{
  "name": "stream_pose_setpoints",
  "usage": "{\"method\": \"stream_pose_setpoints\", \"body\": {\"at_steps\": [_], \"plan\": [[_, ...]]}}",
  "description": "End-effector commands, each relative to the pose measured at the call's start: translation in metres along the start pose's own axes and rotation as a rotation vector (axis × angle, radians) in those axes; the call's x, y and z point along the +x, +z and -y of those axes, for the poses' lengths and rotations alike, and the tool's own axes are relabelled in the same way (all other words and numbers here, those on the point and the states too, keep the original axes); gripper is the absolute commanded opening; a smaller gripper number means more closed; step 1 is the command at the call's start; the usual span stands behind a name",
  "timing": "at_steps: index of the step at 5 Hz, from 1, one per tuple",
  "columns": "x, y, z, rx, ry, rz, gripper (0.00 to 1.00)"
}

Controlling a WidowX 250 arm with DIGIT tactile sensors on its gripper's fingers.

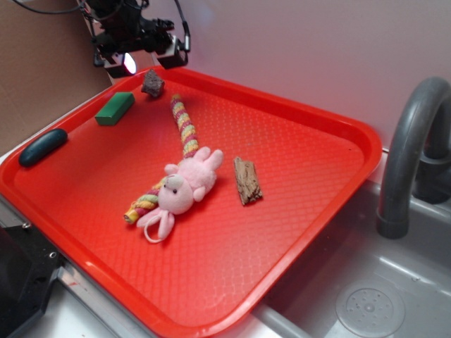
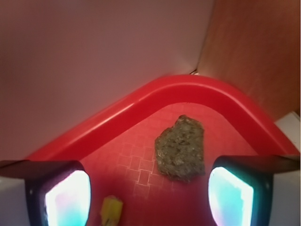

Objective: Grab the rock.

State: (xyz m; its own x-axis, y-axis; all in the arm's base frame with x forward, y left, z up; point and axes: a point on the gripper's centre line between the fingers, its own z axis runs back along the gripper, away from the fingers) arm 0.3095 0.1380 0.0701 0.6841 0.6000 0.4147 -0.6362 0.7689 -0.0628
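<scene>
The rock [image 1: 152, 83] is a small jagged grey-brown lump in the far corner of the red tray [image 1: 296, 232]. In the wrist view the rock [image 2: 180, 148] lies on the tray floor just ahead of the jaws, nearer the right finger [image 2: 231, 195]. My gripper [image 1: 144, 62] hovers above the tray's far corner, just above and left of the rock, apart from it. In the wrist view the gripper [image 2: 148, 197] has its jaws wide open with nothing between them.
A green block [image 1: 115, 108] and a dark teal oval [image 1: 43, 147] lie left. A pink plush toy [image 1: 187, 184] with a striped rope [image 1: 183, 127] lies mid-tray; the rope's yellow end [image 2: 112, 210] shows between the fingers. A bark piece [image 1: 247, 181] lies right. A grey faucet [image 1: 412, 148] and sink [image 1: 366, 303] stand right. A wall [image 2: 94, 61] is behind.
</scene>
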Motion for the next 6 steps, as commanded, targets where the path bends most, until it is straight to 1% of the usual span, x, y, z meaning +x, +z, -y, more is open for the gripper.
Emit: {"method": "stream_pose_setpoints", "body": {"at_steps": [1, 2, 3, 4, 5, 6], "plan": [[0.039, -0.012, -0.032, 0.091, 0.025, 0.071, 1.0], [0.046, -0.022, -0.042, 0.118, 0.042, 0.067, 1.0], [0.035, -0.044, -0.032, 0.066, 0.038, 0.014, 0.0], [0.027, -0.043, -0.01, 0.042, 0.001, 0.016, 0.0], [0.021, -0.008, 0.009, 0.061, 0.032, -0.052, 0.0], [0.016, 0.05, 0.028, 0.007, 0.081, -0.116, 0.0]]}}
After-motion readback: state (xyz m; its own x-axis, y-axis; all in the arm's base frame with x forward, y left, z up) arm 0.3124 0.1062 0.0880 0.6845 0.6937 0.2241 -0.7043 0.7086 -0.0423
